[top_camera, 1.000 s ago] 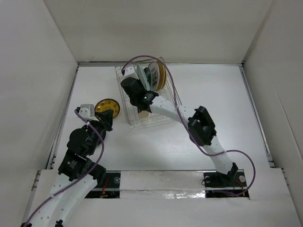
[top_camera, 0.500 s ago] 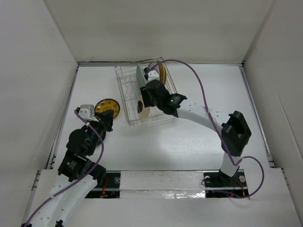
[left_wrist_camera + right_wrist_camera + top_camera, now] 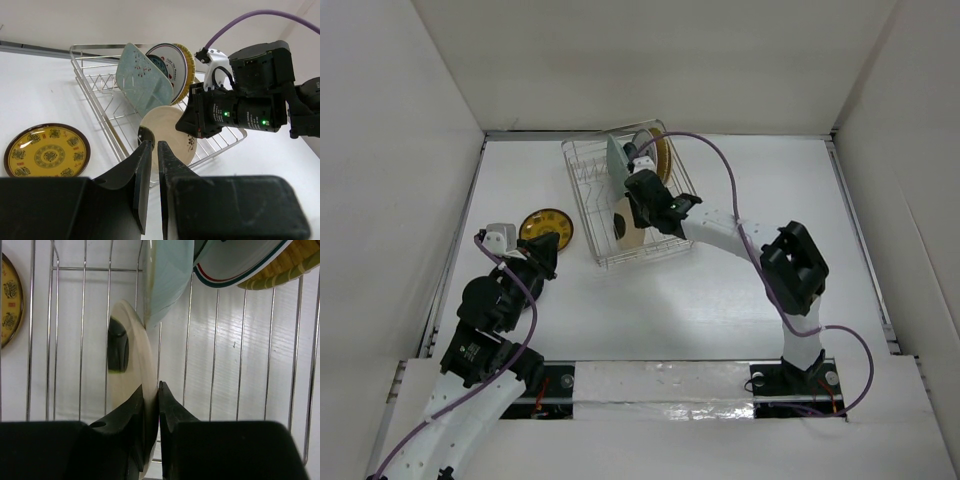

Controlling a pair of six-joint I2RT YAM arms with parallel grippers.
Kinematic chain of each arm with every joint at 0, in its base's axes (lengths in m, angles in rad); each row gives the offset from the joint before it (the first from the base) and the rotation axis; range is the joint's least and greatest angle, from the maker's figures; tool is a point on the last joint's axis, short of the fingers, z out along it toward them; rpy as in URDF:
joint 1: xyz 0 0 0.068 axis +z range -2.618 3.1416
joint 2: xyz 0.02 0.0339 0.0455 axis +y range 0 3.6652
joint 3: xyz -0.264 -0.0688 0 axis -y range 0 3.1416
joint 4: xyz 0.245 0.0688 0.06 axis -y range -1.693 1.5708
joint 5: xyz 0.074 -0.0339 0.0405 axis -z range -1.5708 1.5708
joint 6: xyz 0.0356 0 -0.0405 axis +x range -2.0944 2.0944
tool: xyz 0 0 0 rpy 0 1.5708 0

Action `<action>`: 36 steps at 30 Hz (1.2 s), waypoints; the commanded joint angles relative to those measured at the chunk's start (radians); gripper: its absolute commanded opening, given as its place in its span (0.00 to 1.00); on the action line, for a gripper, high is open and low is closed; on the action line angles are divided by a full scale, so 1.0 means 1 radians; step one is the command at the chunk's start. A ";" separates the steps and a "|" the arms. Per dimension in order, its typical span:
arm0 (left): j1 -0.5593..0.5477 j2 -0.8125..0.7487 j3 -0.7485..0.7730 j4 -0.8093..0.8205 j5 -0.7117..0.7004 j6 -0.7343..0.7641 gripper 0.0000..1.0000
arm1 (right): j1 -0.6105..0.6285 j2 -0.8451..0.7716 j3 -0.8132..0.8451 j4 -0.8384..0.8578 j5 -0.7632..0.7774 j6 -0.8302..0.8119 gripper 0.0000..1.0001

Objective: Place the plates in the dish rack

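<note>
The silver wire dish rack (image 3: 582,200) stands at the back centre. In it a pale green squarish dish (image 3: 167,275), a white plate with red marks (image 3: 240,262) and a tan plate (image 3: 188,67) stand on edge. A glossy cream plate (image 3: 131,355) leans in front of them, and my right gripper (image 3: 152,396) is shut on its rim (image 3: 632,212). The yellow-and-dark-brown plate (image 3: 546,226) lies flat on the table left of the rack. My left gripper (image 3: 546,246) hovers just near of that plate, shut and holding nothing (image 3: 154,150).
White walls box the table in on the left, back and right. The right arm's elbow (image 3: 792,265) rises over the right half of the table. A purple cable (image 3: 720,165) loops above the rack's right side.
The right gripper moved from the rack's back left toward its middle, opened, and has closed on the cream plate's rim. The right elbow swung. The left arm has stayed put.
</note>
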State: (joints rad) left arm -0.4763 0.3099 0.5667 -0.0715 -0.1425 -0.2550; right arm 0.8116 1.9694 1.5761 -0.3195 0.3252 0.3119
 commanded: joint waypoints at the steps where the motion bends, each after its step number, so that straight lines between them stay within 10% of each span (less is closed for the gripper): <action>1: 0.001 -0.014 0.010 0.050 0.014 -0.001 0.09 | 0.047 -0.064 0.065 -0.012 0.133 -0.065 0.00; 14: 0.001 -0.008 0.010 0.053 0.017 -0.003 0.09 | 0.110 -0.116 0.206 -0.043 0.364 -0.212 0.00; 36: 0.001 -0.006 0.009 0.052 0.004 0.000 0.09 | 0.058 0.459 0.852 0.141 0.574 -0.476 0.00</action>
State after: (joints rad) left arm -0.4759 0.3099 0.5667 -0.0711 -0.1387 -0.2550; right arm 0.8795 2.4355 2.3756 -0.2497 0.8276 -0.1055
